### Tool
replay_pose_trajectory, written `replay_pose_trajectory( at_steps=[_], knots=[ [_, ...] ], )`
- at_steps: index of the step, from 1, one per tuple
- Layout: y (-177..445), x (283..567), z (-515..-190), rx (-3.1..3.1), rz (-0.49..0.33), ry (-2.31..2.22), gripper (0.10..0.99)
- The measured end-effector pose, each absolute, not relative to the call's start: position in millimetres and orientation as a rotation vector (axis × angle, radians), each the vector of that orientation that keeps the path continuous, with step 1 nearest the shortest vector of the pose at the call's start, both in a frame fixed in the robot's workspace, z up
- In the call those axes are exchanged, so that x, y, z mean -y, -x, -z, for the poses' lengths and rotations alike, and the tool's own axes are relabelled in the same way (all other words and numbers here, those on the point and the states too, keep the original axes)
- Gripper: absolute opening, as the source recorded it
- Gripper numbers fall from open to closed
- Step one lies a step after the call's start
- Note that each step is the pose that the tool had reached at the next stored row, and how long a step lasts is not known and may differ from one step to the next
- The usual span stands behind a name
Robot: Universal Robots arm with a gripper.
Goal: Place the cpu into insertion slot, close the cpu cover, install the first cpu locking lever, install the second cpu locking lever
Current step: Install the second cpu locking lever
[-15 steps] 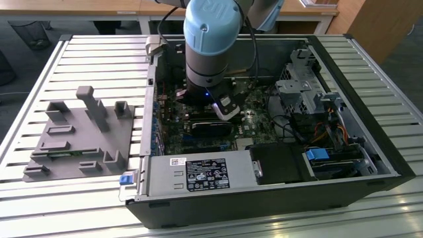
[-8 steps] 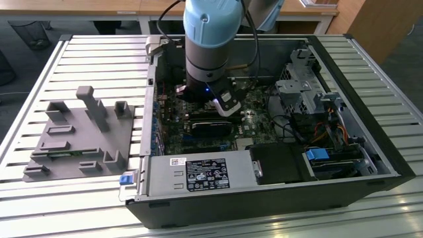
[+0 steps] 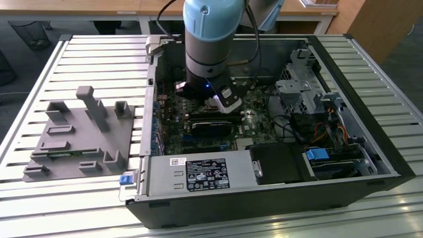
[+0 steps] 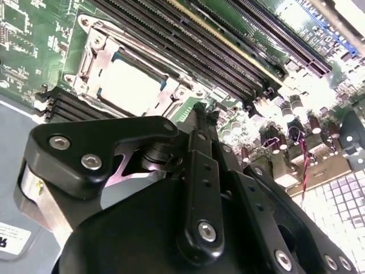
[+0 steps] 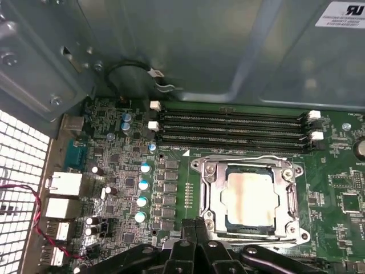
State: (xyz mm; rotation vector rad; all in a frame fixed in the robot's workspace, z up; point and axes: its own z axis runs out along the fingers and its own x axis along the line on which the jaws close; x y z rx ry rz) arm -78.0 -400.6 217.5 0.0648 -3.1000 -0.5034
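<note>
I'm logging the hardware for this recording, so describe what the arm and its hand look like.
In the exterior view the arm is a thick cylinder, with a pale blue section above a grey metallic one, then a black wrist with a small blue light. A white-and-black unit is mounted at its lower end. Dark cables run behind it. In the second wrist view the hand is matte black, built of linked bars fastened by silver screws.

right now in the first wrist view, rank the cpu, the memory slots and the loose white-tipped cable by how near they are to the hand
1. The cpu, seated in its socket under the metal frame, just beyond the hand.
2. The memory slots, the long black rows past the socket.
3. The white-tipped cable, against the grey case wall, beyond the slots.
</note>
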Motion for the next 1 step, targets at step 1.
replay_pose_trajectory(
  at_steps=[1],
  knots=[
    [78.0,400.5,-217.5,3.100,0.504,-0.065,0.122]
  ],
)
